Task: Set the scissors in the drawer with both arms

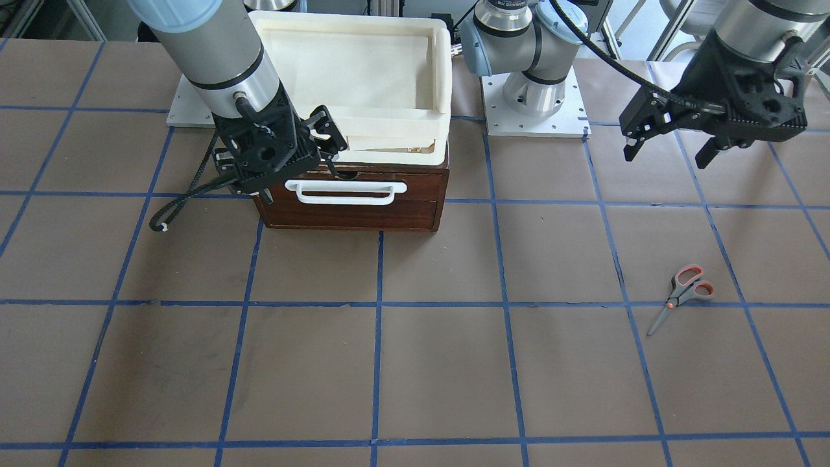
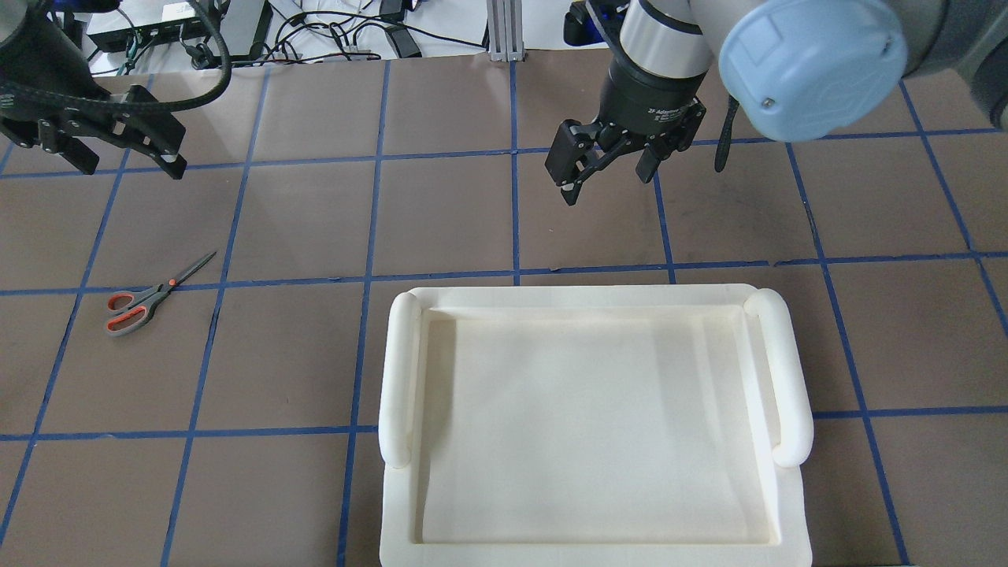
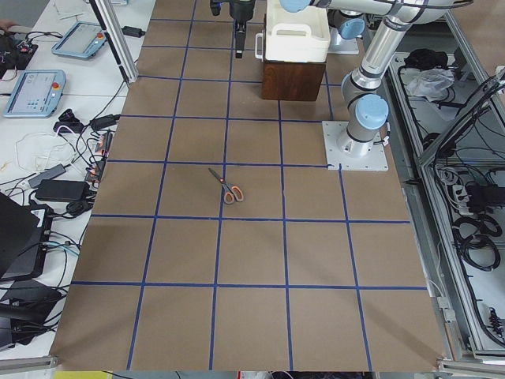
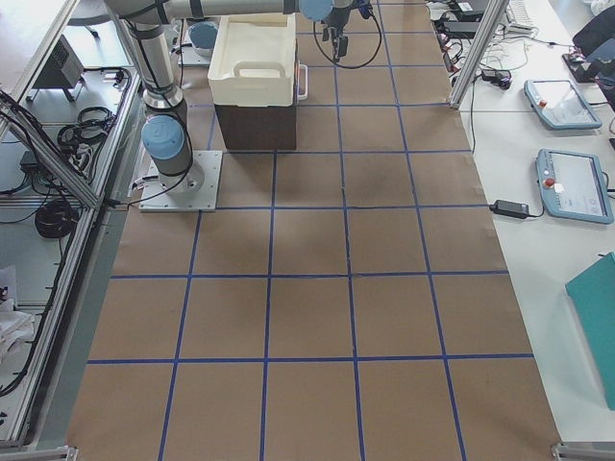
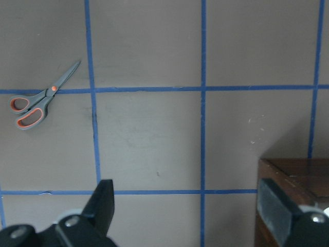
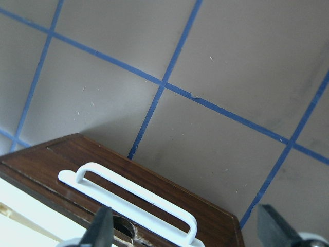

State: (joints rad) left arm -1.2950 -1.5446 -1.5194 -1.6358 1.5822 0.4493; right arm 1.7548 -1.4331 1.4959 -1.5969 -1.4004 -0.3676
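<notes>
Scissors (image 1: 687, 295) lie flat on the table (image 1: 415, 363), well off to one side of the drawer (image 1: 353, 207), out past its red-brown front. Blades shut, dark grey, long axis slanted. The tips angle back toward the drawer's side, with the orange-lined loops at the other end. Left gripper (image 1: 666, 157) hangs on that same side, fingers spread. Right gripper (image 2: 608, 183) hovers over the drawer's white handle (image 1: 345, 192), fingers apart too.

Drawer (image 1: 363, 217) inside hidden — cream bin (image 1: 389, 120) on top; bin cropped overhead
</notes>
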